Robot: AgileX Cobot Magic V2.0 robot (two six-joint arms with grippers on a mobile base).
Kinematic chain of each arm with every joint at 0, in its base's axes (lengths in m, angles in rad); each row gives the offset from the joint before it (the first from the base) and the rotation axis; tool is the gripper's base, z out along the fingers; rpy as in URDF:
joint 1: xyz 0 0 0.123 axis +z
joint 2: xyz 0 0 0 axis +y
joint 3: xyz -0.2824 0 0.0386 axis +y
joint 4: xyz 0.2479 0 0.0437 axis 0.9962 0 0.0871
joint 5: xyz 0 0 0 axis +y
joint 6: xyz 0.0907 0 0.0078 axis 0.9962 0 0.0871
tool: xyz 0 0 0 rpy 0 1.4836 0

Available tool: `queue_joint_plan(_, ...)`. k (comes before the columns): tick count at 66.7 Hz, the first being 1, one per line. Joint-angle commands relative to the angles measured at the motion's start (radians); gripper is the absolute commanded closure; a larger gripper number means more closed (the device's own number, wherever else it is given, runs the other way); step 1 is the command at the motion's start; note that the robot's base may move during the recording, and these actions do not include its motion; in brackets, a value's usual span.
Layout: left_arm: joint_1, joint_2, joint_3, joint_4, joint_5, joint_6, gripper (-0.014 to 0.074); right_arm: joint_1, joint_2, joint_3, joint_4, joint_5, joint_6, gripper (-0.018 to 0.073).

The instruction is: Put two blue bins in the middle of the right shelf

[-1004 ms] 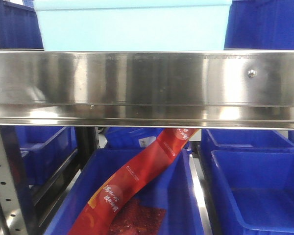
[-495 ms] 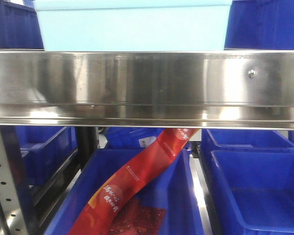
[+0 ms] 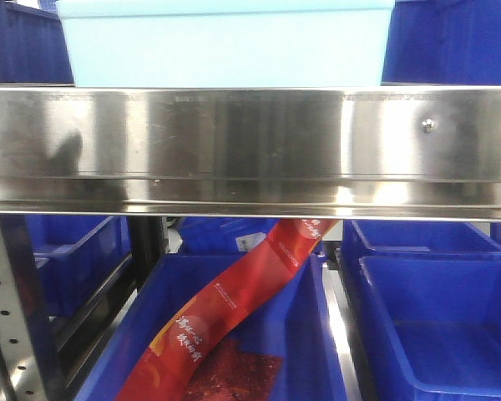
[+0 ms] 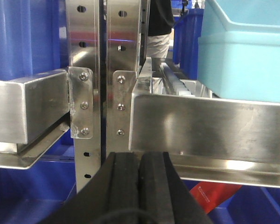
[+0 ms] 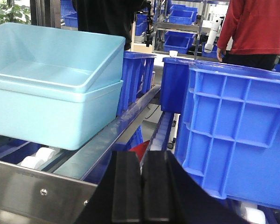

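Note:
Two light blue bins [image 5: 56, 93] sit nested one inside the other on the roller shelf, at the left of the right wrist view. In the front view their side [image 3: 225, 42] shows above the steel shelf rail [image 3: 250, 150], and the left wrist view catches them [image 4: 245, 60] at the upper right. A dark blue bin [image 5: 233, 126] stands on the same shelf to their right. My left gripper [image 4: 140, 161] is shut and empty, in front of the rail near the shelf upright [image 4: 86, 93]. My right gripper [image 5: 142, 161] is shut and empty, below the gap between the light and dark bins.
Below the rail are several dark blue bins [image 3: 438, 326]; one [image 3: 309, 334] holds a red packaging strip [image 3: 234, 305]. More dark blue bins [image 5: 137, 77] stand further back on the shelf. A person in red [image 5: 256, 25] stands at the far right.
Only the reflections on the steel rail have shifted, with a dark patch now at its left. The bins have not moved.

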Motion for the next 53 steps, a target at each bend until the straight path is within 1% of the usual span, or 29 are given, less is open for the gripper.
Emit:
queue_joint_plan(1, 0.005, -0.007, 0.0, 0.011, -0.027, 0.006, 0.0707, -0.005, -0.002, 0.0, -0.009, -0.027, -0.003, 0.0721)
queue_joint_plan(6, 0.005, -0.007, 0.0, 0.011, -0.048, 0.006, 0.0707, -0.005, -0.002, 0.0, -0.009, -0.028, -0.003, 0.0721)
queue_joint_plan(53, 0.005, -0.007, 0.0, 0.011, -0.048, 0.006, 0.0707, -0.005, -0.002, 0.0, -0.009, -0.028, -0.003, 0.0721)
